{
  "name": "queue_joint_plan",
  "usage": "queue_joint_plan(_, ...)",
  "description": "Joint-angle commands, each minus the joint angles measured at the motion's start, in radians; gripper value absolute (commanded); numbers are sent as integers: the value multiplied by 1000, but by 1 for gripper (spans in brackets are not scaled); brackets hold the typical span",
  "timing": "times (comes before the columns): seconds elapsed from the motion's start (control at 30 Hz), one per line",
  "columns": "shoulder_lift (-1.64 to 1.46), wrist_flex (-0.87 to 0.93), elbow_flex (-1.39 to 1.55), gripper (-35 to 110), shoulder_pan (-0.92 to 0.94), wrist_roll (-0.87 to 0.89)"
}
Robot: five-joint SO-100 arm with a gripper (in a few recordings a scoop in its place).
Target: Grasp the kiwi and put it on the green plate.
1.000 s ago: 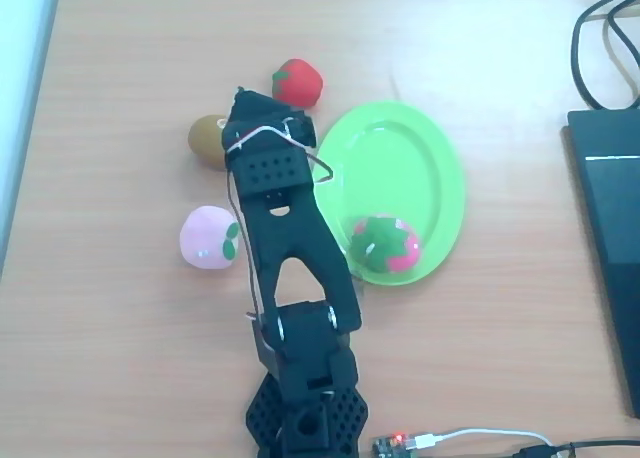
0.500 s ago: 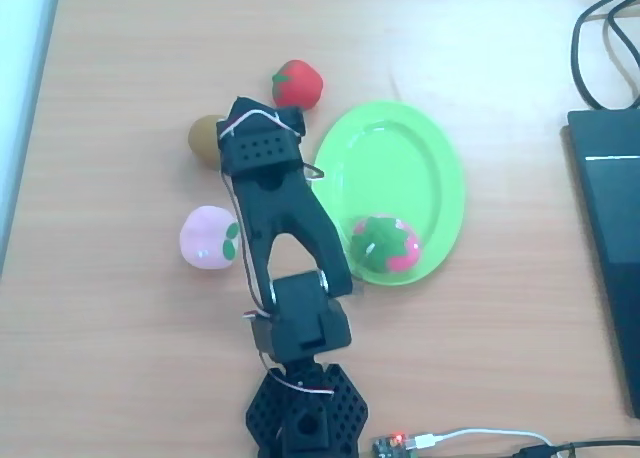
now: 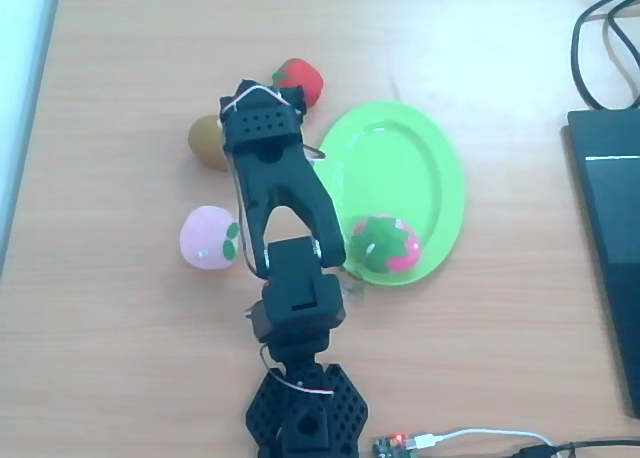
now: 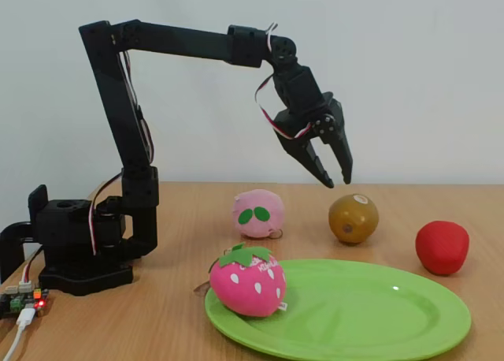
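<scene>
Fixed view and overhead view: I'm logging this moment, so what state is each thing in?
pincer: open, empty, raised above the kiwi.
kiwi: on the table, ungrasped, off the plate.
green plate: flat on the table, holding the pink strawberry toy.
red strawberry: resting on the table.
pink round toy: resting on the table.

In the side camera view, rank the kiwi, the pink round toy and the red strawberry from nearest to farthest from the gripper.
From the gripper:
1. Kiwi, just below the fingertips.
2. Pink round toy, lower left.
3. Red strawberry, lower right, farthest.
</scene>
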State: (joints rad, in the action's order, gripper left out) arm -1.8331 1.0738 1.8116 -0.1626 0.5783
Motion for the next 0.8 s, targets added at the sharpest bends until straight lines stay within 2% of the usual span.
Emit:
queue_joint_plan(0.0,3,-9,-44,17,-17,6)
queue_joint_plan(0.47,61,-5,-67,35,-71,32)
queue_joint_plan(0.77,61,-5,-35,42,-130,66)
